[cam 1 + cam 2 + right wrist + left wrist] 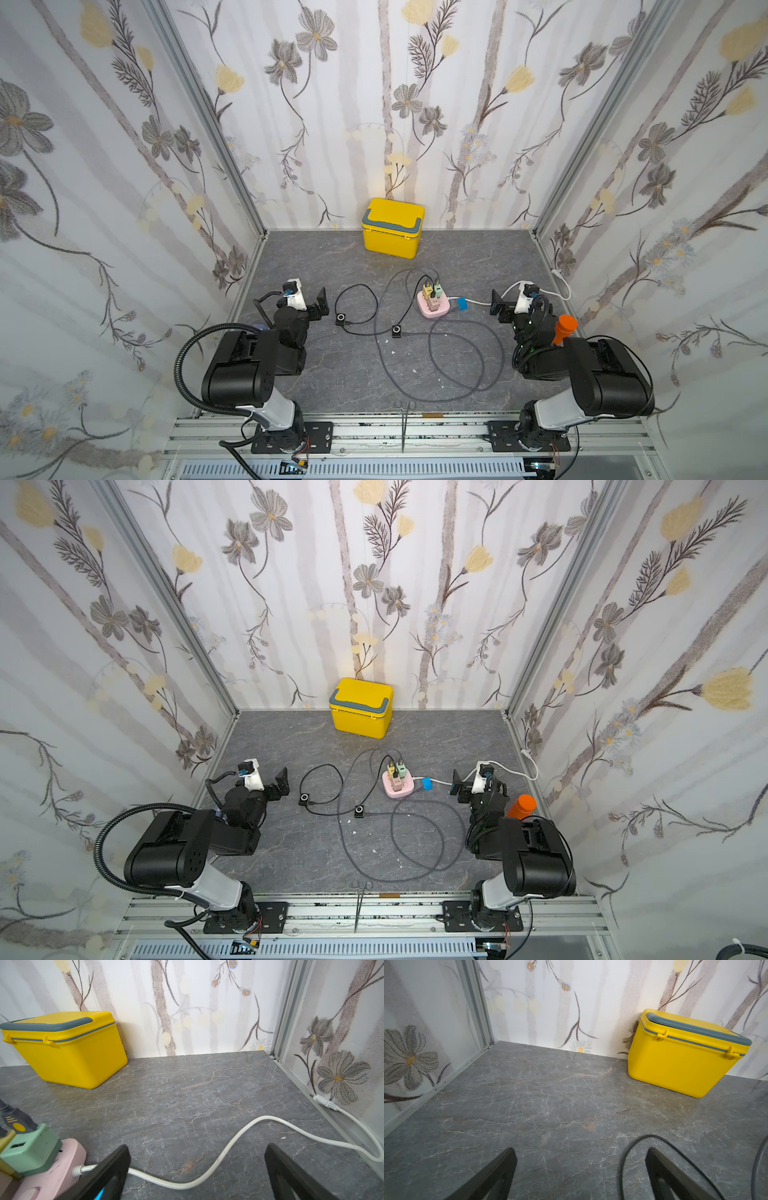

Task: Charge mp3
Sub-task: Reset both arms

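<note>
A yellow box (pixel 392 230) with a grey handle sits on the counter (pixel 478 257) by the back wall (pixel 415 124); an orange cylinder (pixel 565 328) stands far right.

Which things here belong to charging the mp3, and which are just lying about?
For the job:
black mp3 player near the left arm; second mp3 player; black cable; pink power strip; green USB charger.

Lying about:
yellow lidded box; orange cylinder.
</note>
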